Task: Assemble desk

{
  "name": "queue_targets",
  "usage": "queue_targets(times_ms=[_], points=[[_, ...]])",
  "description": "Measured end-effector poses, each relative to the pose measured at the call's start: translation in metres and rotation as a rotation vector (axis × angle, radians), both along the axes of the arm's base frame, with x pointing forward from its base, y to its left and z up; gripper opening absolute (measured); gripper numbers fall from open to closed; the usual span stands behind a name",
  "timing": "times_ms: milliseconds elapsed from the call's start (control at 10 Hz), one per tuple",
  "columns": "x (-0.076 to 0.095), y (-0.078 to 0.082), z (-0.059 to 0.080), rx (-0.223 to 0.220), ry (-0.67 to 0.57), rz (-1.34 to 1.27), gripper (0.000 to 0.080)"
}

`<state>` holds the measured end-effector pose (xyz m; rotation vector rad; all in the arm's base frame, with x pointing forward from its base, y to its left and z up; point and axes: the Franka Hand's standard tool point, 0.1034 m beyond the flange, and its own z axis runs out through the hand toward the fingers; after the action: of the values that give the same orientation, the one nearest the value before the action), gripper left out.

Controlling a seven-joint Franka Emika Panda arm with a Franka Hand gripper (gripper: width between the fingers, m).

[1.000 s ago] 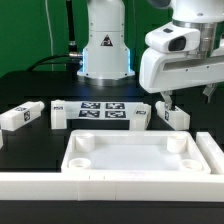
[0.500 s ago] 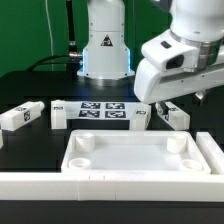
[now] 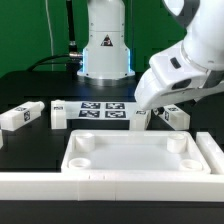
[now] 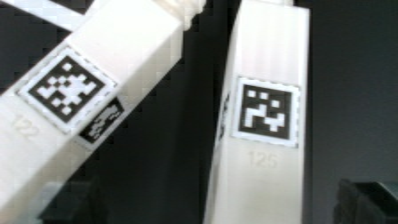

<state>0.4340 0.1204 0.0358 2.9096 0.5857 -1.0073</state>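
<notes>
The tray-like top [image 3: 120,136] lies rim-up on the black desk [image 3: 25,145]; the end effector [image 3: 147,105] hangs tilted over two legs [image 3: 172,115] at the exterior view's right; its fingers are apart; the wrist view shows a leaning leg [image 4: 80,95] beside a straight leg [image 4: 267,110], both tagged.
</notes>
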Motion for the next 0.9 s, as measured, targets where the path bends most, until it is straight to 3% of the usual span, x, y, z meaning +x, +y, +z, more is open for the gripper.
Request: queue_targets(times_ms=[200, 300, 400, 800, 900], points=[[0.0005, 0.0004, -0.0011, 0.001, -0.006, -0.001, 0.0649], [-0.0009, 0.0004, -0.002, -0.057, -0.019, -0.041, 0.0649], [-0.0007, 0.0022, -0.002, -0.075, -0.026, -0.061, 0.0649], [0.0, 0.0018, -0.0019, -0.082, -0.009, -0.064, 0.0649], [-0.0045, 0.0015, -0.0033, -0.099, 0.047, -0.058, 0.0649]])
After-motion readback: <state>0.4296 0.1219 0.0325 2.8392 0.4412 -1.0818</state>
